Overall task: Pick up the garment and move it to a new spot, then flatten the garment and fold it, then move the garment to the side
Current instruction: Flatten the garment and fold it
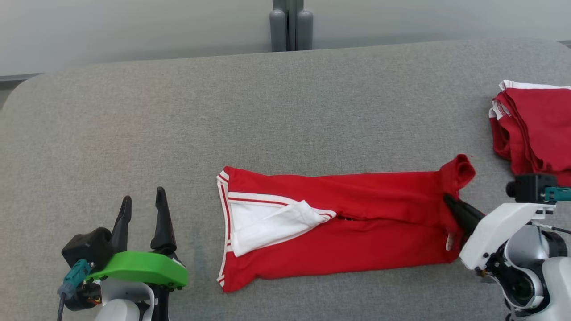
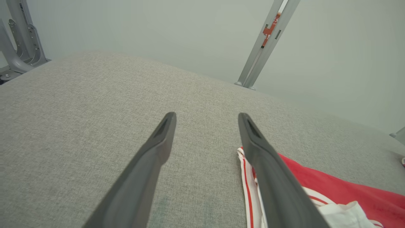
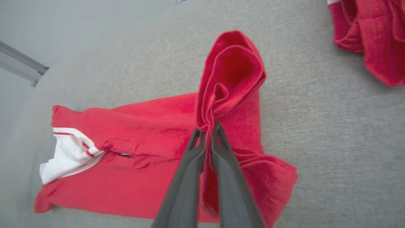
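Pinching a bunched edge of the garment [image 1: 357,223], right pincer [image 1: 447,198] clamped; left pincer [image 1: 143,195] wide, empty, over bare grey surface [image 1: 267,111].

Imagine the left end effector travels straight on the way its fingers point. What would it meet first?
Probably nothing close: the open left end effector points over bare grey fabric-covered table, with the red white-trimmed garment off to its right.
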